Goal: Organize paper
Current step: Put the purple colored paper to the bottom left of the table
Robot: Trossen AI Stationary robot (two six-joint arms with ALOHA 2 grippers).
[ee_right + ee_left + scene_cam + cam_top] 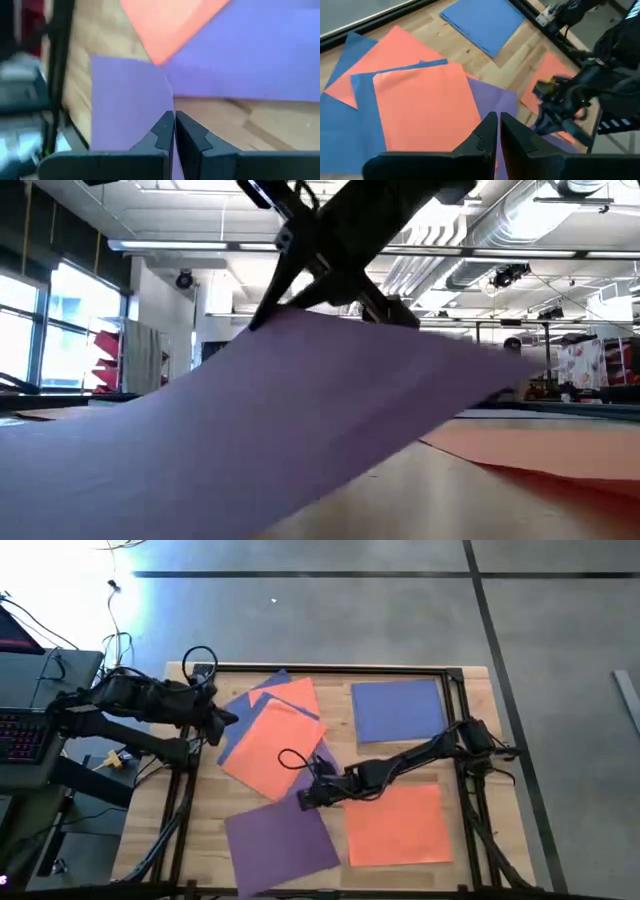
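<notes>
Gripping a purple sheet by its far edge, right gripper near table centre, fingers pinched closed on the paper.

Table: bare wood at the near left corner and in a strip between the blue stack and the loose pile. Right arm reaches from 3 o'clock toward centre; held sheet lies at 7 o'clock, its lifted edge tilting up in the low view. Left gripper waits at 9 o'clock over the pile edge, fingers together, holding nothing. Count: one orange sheet flat at 5 o'clock; one blue stack at 1 o'clock; overlapped pile at 10–11 o'clock shows two orange sheets and blue sheets beneath, number unclear. Second purple sheet peeks from under the pile.
</notes>
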